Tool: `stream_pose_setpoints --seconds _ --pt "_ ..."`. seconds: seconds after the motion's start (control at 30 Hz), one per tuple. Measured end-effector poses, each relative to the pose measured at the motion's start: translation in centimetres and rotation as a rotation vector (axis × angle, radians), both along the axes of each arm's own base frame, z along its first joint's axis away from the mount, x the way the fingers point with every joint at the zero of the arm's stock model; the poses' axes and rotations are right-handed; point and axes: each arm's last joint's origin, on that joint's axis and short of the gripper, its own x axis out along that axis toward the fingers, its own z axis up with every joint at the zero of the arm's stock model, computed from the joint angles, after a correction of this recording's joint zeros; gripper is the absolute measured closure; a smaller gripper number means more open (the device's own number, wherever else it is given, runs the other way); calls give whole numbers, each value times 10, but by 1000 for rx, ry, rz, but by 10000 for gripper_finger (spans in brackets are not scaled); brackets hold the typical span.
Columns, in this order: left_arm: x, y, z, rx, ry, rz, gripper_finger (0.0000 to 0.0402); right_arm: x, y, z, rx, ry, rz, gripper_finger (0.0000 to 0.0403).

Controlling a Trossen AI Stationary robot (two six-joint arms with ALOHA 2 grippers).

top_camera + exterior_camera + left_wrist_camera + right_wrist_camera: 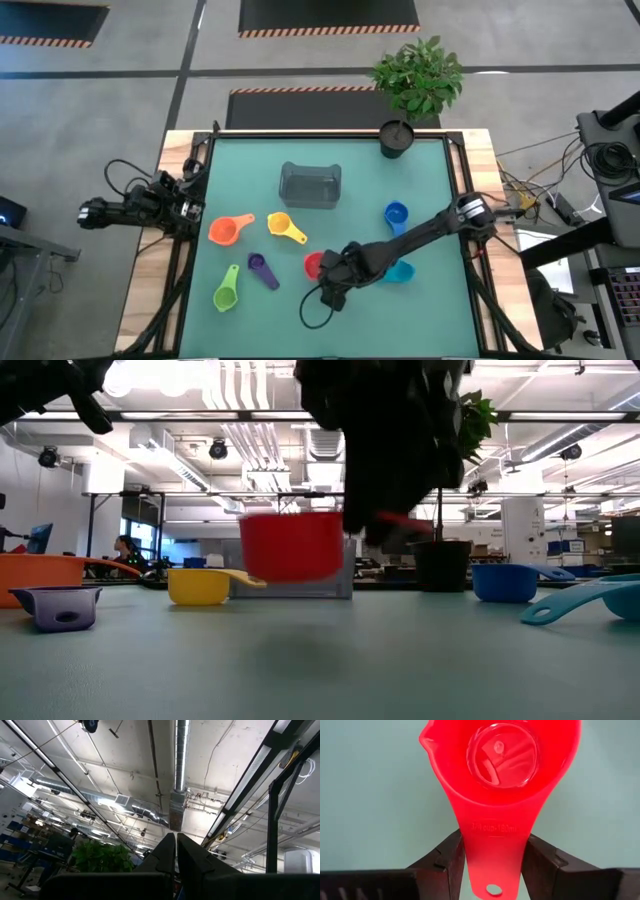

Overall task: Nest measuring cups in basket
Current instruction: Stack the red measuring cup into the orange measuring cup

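1. Two dark fingers [452, 862] of the right tool [495, 862] pinch the flat handle of the red cup [505, 775]; only the right wrist view shows this grip, with the bowl open side up over the table [365, 795].
2. From table height, the red cup [292, 545] hangs clear of the table [320, 660], a faint shadow beneath it, which the high view does not reveal.
3. In the high view the right tool [335, 270] sits near the table's front centre, with the red cup [314, 264] just peeking out beside it.
4. Close by lie the purple cup [261, 267] and the cyan cup [400, 271], the latter partly under the arm.
5. The green cup [226, 293] rests toward the front left; the orange cup [226, 230] and yellow cup [283, 226] lie farther in, the blue cup [396, 215] to the right.
6. The basket [310, 186] stands beyond them, well apart from the red cup, with nothing seen inside.
7. A potted plant [398, 138] stands at the far edge.
8. The left tool [175, 855] waits off the table's left edge, its fingers pressed together and aimed at the ceiling.
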Motion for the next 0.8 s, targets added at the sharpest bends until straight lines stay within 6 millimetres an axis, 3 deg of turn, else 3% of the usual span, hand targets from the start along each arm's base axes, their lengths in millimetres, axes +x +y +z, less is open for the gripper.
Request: stream_pose_setpoints --seconds 0.3,0.47,0.8 --pt "0 0 0 -2 -2 1 402 0 -35 34 -22 -80 53 257" --pt "0 0 0 -2 -7 2 402 11 -58 41 -13 -117 111 257" --pt "-1 0 1 -3 -12 2 402 33 -109 81 -114 -281 212 257"
